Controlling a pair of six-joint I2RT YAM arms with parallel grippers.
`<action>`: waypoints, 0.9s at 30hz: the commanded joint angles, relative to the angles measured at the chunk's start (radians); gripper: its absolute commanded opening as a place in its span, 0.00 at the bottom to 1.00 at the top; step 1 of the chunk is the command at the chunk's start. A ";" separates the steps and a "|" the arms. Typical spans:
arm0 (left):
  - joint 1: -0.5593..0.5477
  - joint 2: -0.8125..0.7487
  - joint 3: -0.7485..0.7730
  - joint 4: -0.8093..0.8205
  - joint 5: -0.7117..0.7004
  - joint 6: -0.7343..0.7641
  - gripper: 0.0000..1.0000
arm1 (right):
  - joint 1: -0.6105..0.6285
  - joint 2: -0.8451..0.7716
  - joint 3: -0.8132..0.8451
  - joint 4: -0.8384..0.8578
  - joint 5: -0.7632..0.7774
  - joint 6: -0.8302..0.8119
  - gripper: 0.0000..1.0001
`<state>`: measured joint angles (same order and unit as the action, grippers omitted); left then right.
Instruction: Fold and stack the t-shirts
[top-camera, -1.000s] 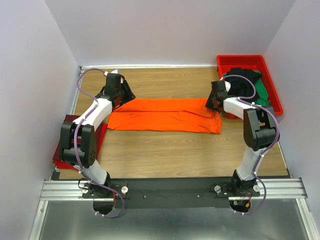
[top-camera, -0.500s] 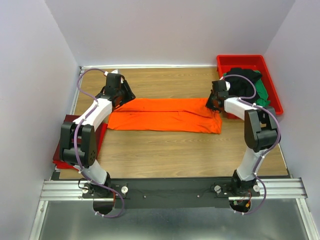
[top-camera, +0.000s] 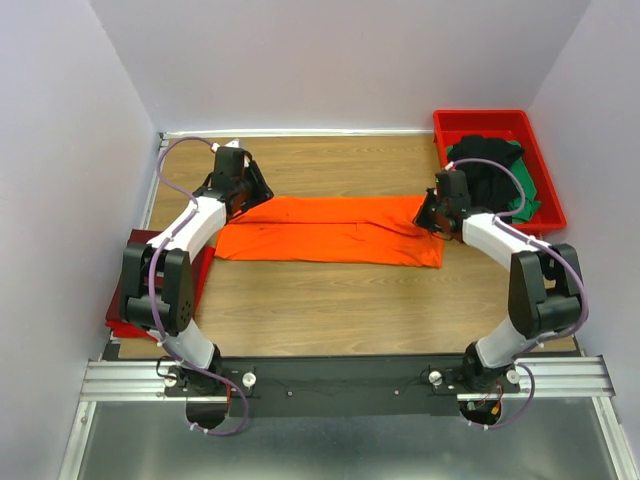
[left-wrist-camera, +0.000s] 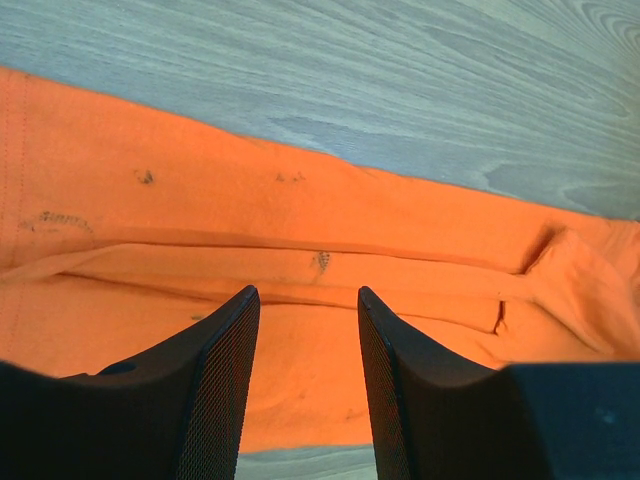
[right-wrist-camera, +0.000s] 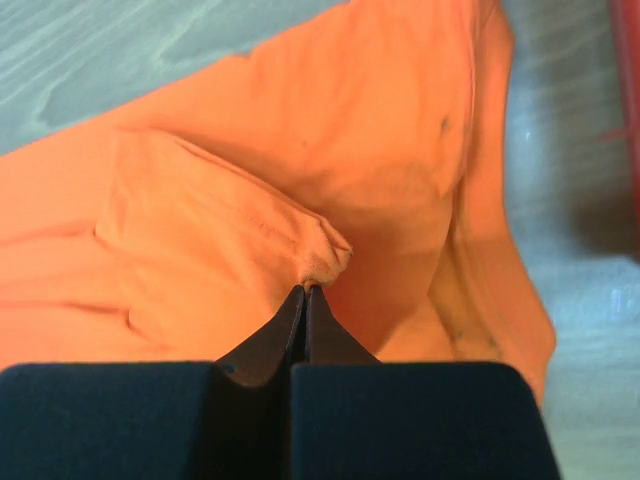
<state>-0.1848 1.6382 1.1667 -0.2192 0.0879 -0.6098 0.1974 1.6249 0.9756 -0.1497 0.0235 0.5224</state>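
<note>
The bright orange t-shirt (top-camera: 330, 230) lies folded into a long band across the middle of the table. My left gripper (top-camera: 250, 192) is open over its far left end; the wrist view shows both fingers apart above the orange cloth (left-wrist-camera: 300, 250). My right gripper (top-camera: 428, 215) is shut on a pinch of the shirt's right end, with a small tuft of orange cloth (right-wrist-camera: 322, 255) bunched at the fingertips (right-wrist-camera: 305, 292). Black and green shirts (top-camera: 495, 170) lie heaped in the red tray. A maroon shirt (top-camera: 135, 290) lies at the left edge, mostly behind my left arm.
The red plastic tray (top-camera: 540, 195) stands at the back right corner, close to my right arm. White walls close in the table on the left, back and right. Bare wood (top-camera: 340, 300) runs along the front of the orange shirt.
My right arm has shifted: its elbow swung out right and down, and the gripper moved slightly right and nearer at the shirt's right end. The left arm has barely moved.
</note>
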 joint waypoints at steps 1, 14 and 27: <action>-0.004 0.017 0.005 0.001 0.021 -0.005 0.52 | 0.004 -0.072 -0.093 0.009 -0.094 -0.007 0.04; -0.005 0.114 0.039 -0.006 -0.037 -0.059 0.51 | 0.004 -0.194 -0.284 0.048 -0.115 -0.002 0.06; -0.013 0.192 0.064 -0.012 -0.155 -0.105 0.47 | 0.004 -0.263 -0.310 0.073 -0.117 -0.004 0.41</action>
<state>-0.1871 1.8107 1.2209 -0.2268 -0.0109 -0.6941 0.1974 1.4197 0.6746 -0.0986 -0.0780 0.5228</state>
